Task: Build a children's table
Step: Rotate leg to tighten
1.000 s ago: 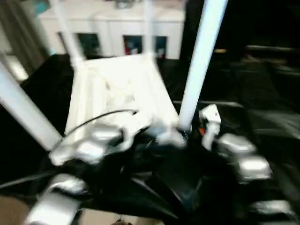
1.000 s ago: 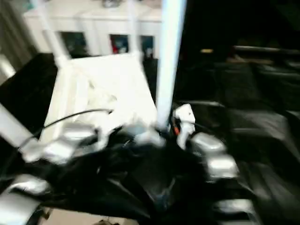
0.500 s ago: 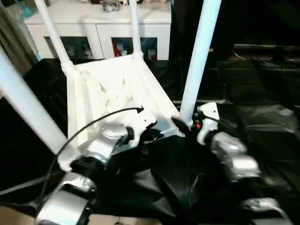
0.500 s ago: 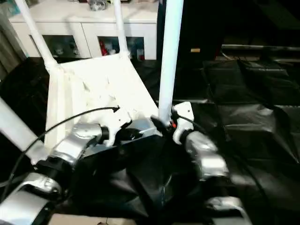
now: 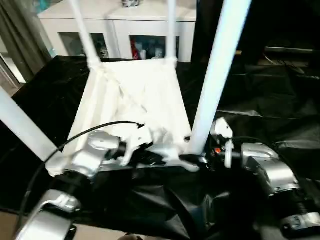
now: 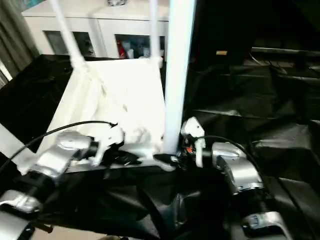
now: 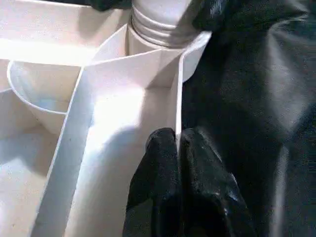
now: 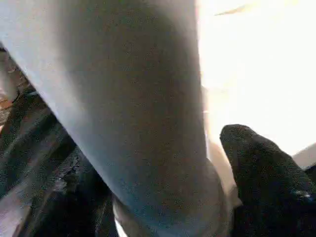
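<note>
Tabletop [image 5: 142, 107] of the children's table lies upside down on a black sheet [image 5: 280, 100] that we see crumpled over the whole work surface, ribbed underside facing up. Behind it stands a white cabinet [image 5: 135, 30] with glass-fronted shelves, and a grey curtain [image 5: 22, 37] hangs at the far left.

Four white legs stand up from the corner sockets: the far left leg [image 5: 85, 35], the far right leg [image 5: 171, 27], the near left leg [image 5: 22, 127] leaning out of frame, and the near right leg [image 5: 217, 75], tall and close to us. The tabletop's near edge sits just in front of our forearms, with little room between them. To the right of the table we see open black sheet; to the left the sheet runs toward the curtain.

Our left gripper [image 7: 177, 143] is pressed together on the thin upright wall of the tabletop's near rim, just beside the near right socket; in the left wrist view its fingers [image 7: 160, 168] pinch that rim from both sides. Our right gripper [image 5: 192, 161] sits at the foot of the near right leg, where the leg enters its socket. In the right wrist view one black finger [image 8: 266, 173] lies close beside the leg's flared base, the jaws spread around it; we cannot tell whether they press on it.
</note>
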{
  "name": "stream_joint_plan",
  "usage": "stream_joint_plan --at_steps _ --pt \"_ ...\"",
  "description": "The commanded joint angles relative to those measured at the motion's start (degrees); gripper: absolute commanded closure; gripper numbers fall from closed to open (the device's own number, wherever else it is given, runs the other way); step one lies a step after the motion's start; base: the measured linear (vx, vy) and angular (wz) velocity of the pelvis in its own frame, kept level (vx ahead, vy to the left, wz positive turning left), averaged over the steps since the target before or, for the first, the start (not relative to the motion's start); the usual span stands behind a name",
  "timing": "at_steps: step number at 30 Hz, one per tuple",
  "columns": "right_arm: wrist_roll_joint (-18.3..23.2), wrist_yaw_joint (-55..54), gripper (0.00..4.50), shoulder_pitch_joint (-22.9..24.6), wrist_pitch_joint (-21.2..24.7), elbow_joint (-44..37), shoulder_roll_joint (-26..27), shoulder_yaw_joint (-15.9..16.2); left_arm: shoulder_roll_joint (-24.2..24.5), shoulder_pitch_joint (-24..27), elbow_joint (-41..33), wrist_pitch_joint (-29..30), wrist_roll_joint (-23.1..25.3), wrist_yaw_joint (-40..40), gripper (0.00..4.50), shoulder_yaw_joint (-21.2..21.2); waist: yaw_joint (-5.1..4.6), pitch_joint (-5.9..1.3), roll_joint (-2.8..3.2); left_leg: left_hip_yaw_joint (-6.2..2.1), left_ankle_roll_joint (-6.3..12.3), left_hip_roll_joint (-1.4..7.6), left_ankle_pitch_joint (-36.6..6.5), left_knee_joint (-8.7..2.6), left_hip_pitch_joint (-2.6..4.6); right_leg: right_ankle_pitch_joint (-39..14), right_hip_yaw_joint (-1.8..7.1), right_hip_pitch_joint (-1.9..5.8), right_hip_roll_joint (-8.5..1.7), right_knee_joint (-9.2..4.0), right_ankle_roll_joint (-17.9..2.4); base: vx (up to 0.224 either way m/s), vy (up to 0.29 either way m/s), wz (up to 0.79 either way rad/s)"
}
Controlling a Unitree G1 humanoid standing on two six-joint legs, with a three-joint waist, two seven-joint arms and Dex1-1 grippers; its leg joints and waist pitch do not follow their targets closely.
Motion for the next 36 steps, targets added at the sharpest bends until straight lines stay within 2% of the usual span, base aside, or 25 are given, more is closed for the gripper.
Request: stream_joint_plan --at_steps 1,4,11,13,15,17,19,21,22,24,25,26,28,29,30,31,33,34,35,36 --pt "0.8 0.9 1.2 -0.3 0.5 -1.4 -0.4 0.3 0.6 0.1 -1.2 0.5 -0.9 -1.8 4.5 -0.8 0.03 -3.97 -0.7 -1.15 2.67 3.14 -16.0 -4.27 1.47 -14.1 1.89 2.45 -2.43 -3.0 -14.3 0.0 0.0 0.0" --pt "1.0 2.1 1.52 -0.7 0.6 -1.1 -0.6 0.8 1.3 0.1 -1.4 0.7 -1.0 -2.3 4.5 -0.7 -0.06 -4.03 -0.74 -1.18 2.04 3.09 -16.6 -4.3 1.5 -14.9 1.92 2.45 -2.47 -3.08 -13.8 0.0 0.0 0.0" --pt "1.4 2.3 2.0 0.1 1.3 -2.0 0.0 1.0 1.1 0.2 -1.9 1.1 -1.4 -1.6 4.5 0.0 -0.07 -4.15 -0.8 -1.14 2.9 2.95 -14.0 -3.99 1.27 -12.5 1.92 2.57 -2.48 -2.8 -14.3 0.0 0.0 0.0" --pt "1.4 0.7 2.05 0.6 1.6 -2.2 0.9 0.8 0.1 -0.2 -1.5 1.1 -1.2 1.0 4.5 0.6 -0.05 -4.12 -0.74 -1.16 2.86 2.95 -14.1 -4.0 1.27 -12.9 1.9 2.57 -2.46 -2.83 -14.2 0.0 0.0 0.0" --pt "0.1 -6.5 2.08 1.2 1.8 -1.1 3.9 -0.3 -2.3 -1.6 0.5 1.5 -0.5 7.1 4.5 2.0 -0.12 -3.99 -0.64 -1.21 2.17 2.97 -15.3 -4.1 1.35 -14.5 1.94 2.39 -2.51 -3.04 -13.9 0.0 0.0 0.0" --pt "-0.7 -9.5 2.11 1.2 1.5 -0.2 5.0 -0.8 -3.1 -2.1 1.2 1.6 -0.3 9.1 4.5 2.4 -0.48 -3.8 -0.83 -1.41 0.85 2.74 -17.5 -4.35 1.35 -19.2 1.87 2.44 -2.6 -3.56 -12.3 0.0 0.0 0.0" --pt "-2.4 -17.0 2.13 1.4 0.6 2.1 8.1 -1.8 -5.6 -3.1 2.5 2.1 0.3 14.1 4.5 3.1 -0.86 -3.61 -0.77 -1.47 -0.13 2.63 -19.3 -4.48 1.48 -22.3 1.92 2.12 -2.63 -3.98 -11.0 0.0 0.0 0.0" --pt "-3.4 -24.4 2.15 1.8 0.3 3.8 11.5 -2.9 -8.7 -4.2 3.7 3.2 1.1 19.4 4.5 3.5 -1.29 -3.59 -0.89 -1.78 -0.92 2.51 -20.4 -4.66 1.47 -24.6 1.74 2.24 -2.7 -4.28 -10.0 0.0 0.0 0.0" --pt "-3.4 -24.4 2.16 1.8 0.3 3.8 11.5 -2.9 -8.7 -4.2 3.7 3.2 1.1 19.4 4.5 3.5 -1.57 -3.51 -0.87 -1.76 -1.0 2.48 -21.1 -4.69 1.6 -25.3 1.78 2.06 -2.67 -4.54 -9.5 0.0 0.0 0.0" --pt "-4.9 -32.1 2.16 2.1 0.6 4.5 15.8 -3.0 -12.1 -4.4 4.1 3.9 2.7 24.5 4.5 2.5 -2.01 -3.38 -0.5 -1.84 -1.04 2.39 -22.8 -4.7 1.82 -27.1 1.72 1.83 -2.55 -4.89 -8.8 0.0 0.0 0.0" --pt "-5.2 -33.5 2.16 2.0 0.5 4.8 16.7 -3.1 -12.6 -4.3 4.0 4.0 2.9 25.0 4.5 2.3 -2.34 -3.2 -0.12 -2.03 -1.36 2.29 -24.3 -4.83 1.82 -29.0 1.56 1.75 -2.55 -5.09 -8.2 0.0 0.0 0.0" --pt "-5.4 -34.5 2.16 1.8 0.4 5.1 17.3 -3.1 -13.0 -4.2 3.9 4.0 3.0 25.4 4.5 2.2 -2.54 -3.19 -0.35 -2.11 -1.45 2.27 -24.9 -4.9 1.74 -30.0 1.46 1.85 -2.51 -5.26 -7.6 0.0 0.0 0.0" --pt "-6.1 -36.1 2.16 1.1 -1.6 5.9 19.2 -2.7 -14.3 -3.8 3.3 4.3 2.9 25.6 4.5 1.7 -2.98 -3.15 -0.09 -2.45 -1.72 2.27 -27.1 -5.09 1.9 -32.1 1.14 1.84 -2.49 -5.56 -6.4 0.0 0.0 0.0" --pt "-5.3 -34.1 2.16 1.0 -3.4 5.2 20.0 -2.5 -14.9 -3.5 2.7 4.5 2.6 25.1 4.5 1.2 -3.45 -3.15 -0.17 -2.63 -1.76 2.26 -28.8 -5.22 1.8 -32.4 0.99 1.89 -2.46 -5.78 -5.8 0.0 0.0 0.0" --pt "-4.6 -33.5 2.16 1.1 -3.5 4.9 20.2 -2.9 -14.9 -3.5 2.6 4.6 2.6 24.9 4.5 1.1 -3.48 -3.13 -0.17 -2.65 -1.72 2.25 -29.2 -5.23 1.93 -32.4 1.0 1.75 -2.42 -5.86 -5.8 0.0 0.0 0.0" --pt "-4.1 -33.1 1.84 1.1 -3.5 4.6 20.4 -3.2 -14.9 -3.4 2.5 4.6 2.5 24.7 4.5 1.0 -3.64 -3.21 -0.13 -2.66 -1.58 2.29 -29.7 -5.29 2.04 -31.1 1.12 1.66 -2.36 -5.8 -6.2 0.0 0.0 0.0" --pt "-1.0 -27.4 1.7 1.7 -1.7 1.9 18.2 -4.0 -13.1 -2.7 0.7 4.3 2.1 21.0 4.5 0.6 -3.65 -3.46 -0.04 -2.62 -1.11 2.44 -29.1 -5.46 1.87 -27.1 1.3 1.96 -2.3 -5.49 -7.5 0.0 0.0 0.0" --pt "-1.0 -27.2 1.59 1.7 -1.6 1.8 18.1 -3.9 -13.0 -2.7 0.7 4.2 2.1 20.9 4.5 0.6 -3.55 -3.54 -0.48 -2.5 -0.63 2.52 -28.6 -5.46 1.87 -25.6 1.4 2.03 -2.31 -5.47 -8.1 0.0 0.0 0.0" --pt "-0.7 -23.9 1.49 2.0 -1.0 0.7 16.1 -3.3 -11.6 -2.2 -0.1 2.8 1.7 18.3 4.5 0.3 -3.29 -3.82 -0.19 -2.41 0.29 2.66 -25.4 -5.46 1.42 -19.5 1.52 2.53 -2.35 -4.73 -10.0 0.0 0.0 0.0" --pt "-0.7 -21.9 1.35 2.2 -0.6 0.3 14.6 -2.8 -10.5 -1.8 -0.7 2.9 1.4 16.6 4.5 0.2 -3.18 -4.0 -0.18 -2.26 0.62 2.73 -24.0 -5.36 1.36 -17.1 1.62 2.62 -2.32 -4.47 -10.6 0.0 0.0 0.0"
